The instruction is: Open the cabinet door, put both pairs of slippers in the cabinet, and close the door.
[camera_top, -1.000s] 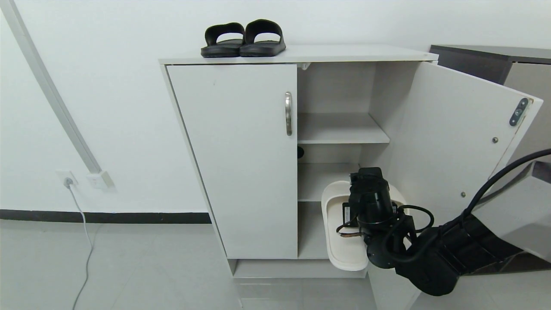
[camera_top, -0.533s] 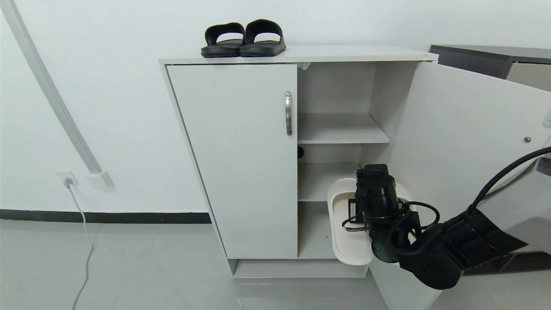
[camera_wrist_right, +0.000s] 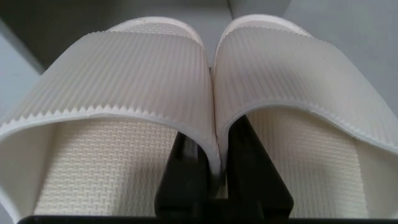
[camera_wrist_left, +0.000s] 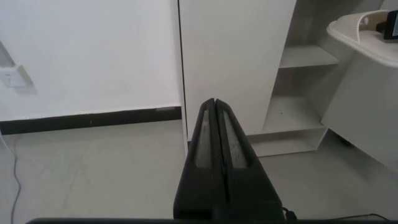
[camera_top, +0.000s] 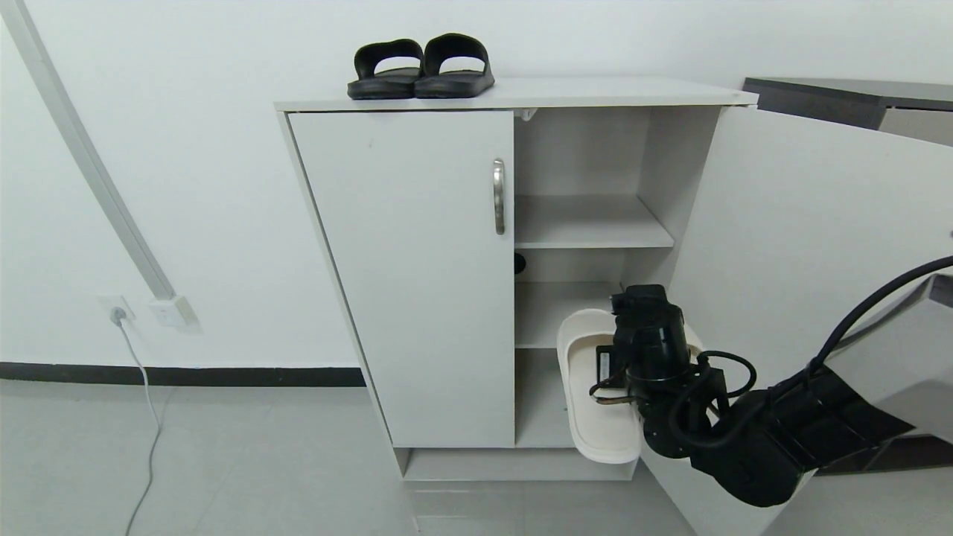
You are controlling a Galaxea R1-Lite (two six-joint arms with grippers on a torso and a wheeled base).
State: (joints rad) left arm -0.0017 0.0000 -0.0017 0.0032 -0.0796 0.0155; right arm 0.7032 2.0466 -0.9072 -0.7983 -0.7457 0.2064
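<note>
The white cabinet point(camera_top: 402, 283) has its left door shut and its right door point(camera_top: 804, 246) swung open, showing bare shelves point(camera_top: 588, 223). A black pair of slippers point(camera_top: 421, 68) sits on the cabinet top at the left. My right gripper point(camera_top: 633, 320) is shut on the white pair of slippers point(camera_top: 595, 417) and holds them roughly flat in front of the open lower right compartment. In the right wrist view its fingers point(camera_wrist_right: 186, 168) pinch the two ribbed straps point(camera_wrist_right: 124, 81) together. My left gripper point(camera_wrist_left: 214, 124) is shut on nothing, in front of the cabinet.
A metal handle point(camera_top: 498, 196) is on the shut left door. A wall socket with a cable point(camera_top: 119, 316) is at the lower left, and a slanted conduit point(camera_top: 82, 156) runs up the wall. A dark cabinet point(camera_top: 849, 104) stands at the right. Grey floor point(camera_top: 223, 461) lies open in front.
The right arm with the white slippers drifted slightly right, then back left. The open right door swung, and its free edge now lies past the view's right side.
</note>
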